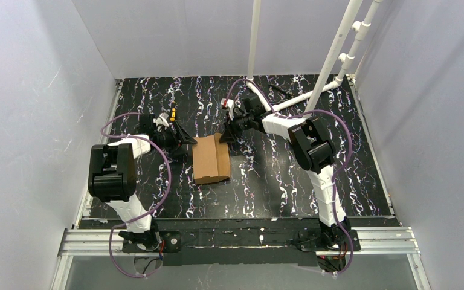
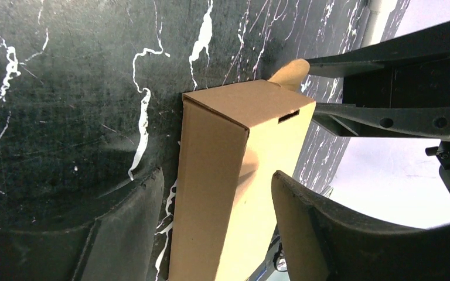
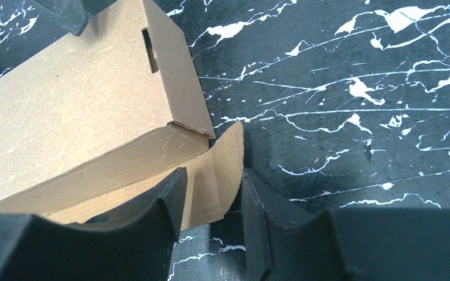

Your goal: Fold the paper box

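Note:
The paper box [image 1: 208, 160] is brown cardboard folded into a long rectangular shell, lying mid-table on the black marbled top. In the left wrist view the box [image 2: 228, 152] shows a slot near its far end. My left gripper [image 2: 217, 174] is at its far left corner, open, with a thin gap at the left finger [image 2: 126, 228]. In the right wrist view an unfolded end flap [image 3: 220, 167] sticks out from the box [image 3: 76, 111]. My right gripper [image 3: 214, 175] stands open around this flap. From above, the left gripper [image 1: 180, 140] and right gripper [image 1: 229, 130] flank the box's far end.
White pipes [image 1: 338, 54] slant over the back right corner, and a white pole [image 1: 255, 36] rises at the back. Grey walls enclose the table on three sides. A metal rail [image 1: 248, 238] runs along the near edge. Purple cables loop around both arms.

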Motion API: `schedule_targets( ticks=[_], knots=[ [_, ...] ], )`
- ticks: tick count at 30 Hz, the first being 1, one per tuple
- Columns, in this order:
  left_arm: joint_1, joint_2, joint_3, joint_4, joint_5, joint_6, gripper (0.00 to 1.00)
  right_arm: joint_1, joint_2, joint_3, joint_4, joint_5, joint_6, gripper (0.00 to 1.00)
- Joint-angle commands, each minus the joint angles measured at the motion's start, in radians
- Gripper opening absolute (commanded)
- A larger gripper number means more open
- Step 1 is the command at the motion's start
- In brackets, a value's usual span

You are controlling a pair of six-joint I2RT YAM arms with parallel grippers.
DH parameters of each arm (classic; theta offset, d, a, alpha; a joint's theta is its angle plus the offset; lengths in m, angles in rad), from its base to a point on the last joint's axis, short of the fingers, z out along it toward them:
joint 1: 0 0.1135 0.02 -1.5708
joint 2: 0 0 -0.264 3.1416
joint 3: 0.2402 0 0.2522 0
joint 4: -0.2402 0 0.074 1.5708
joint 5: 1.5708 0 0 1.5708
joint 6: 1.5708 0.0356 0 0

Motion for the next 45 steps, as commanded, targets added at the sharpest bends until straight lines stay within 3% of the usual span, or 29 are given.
schedule_targets(
  ticks=[1, 23, 31, 33, 38, 43, 45],
  knots=[
    [-0.005, 0.013, 0.052, -0.064, 0.012, 0.025, 0.64, -0.001, -0.005, 0.025, 0.026, -0.053, -0.027, 0.45],
    [-0.012, 0.101, 0.184, -0.193, -0.013, 0.09, 0.61, 0.004, -0.132, -0.137, 0.07, -0.066, -0.11, 0.34],
    [-0.064, 0.108, 0.227, -0.247, -0.011, 0.13, 0.61, 0.036, -0.179, -0.2, 0.092, 0.03, -0.107, 0.33],
    [-0.066, 0.081, 0.218, -0.256, -0.026, 0.157, 0.64, 0.038, -0.194, -0.217, 0.098, 0.044, -0.099, 0.3],
    [-0.066, -0.199, 0.092, -0.229, -0.211, 0.238, 0.96, 0.05, -0.257, -0.3, 0.135, 0.122, -0.043, 0.25],
    [-0.036, -0.372, -0.067, -0.035, -0.14, 0.08, 0.98, 0.049, -0.263, -0.312, 0.135, 0.139, -0.028, 0.31],
    [-0.029, -0.371, -0.052, -0.075, -0.076, 0.089, 0.98, 0.048, -0.27, -0.307, 0.122, 0.138, -0.03, 0.33]
  ],
)
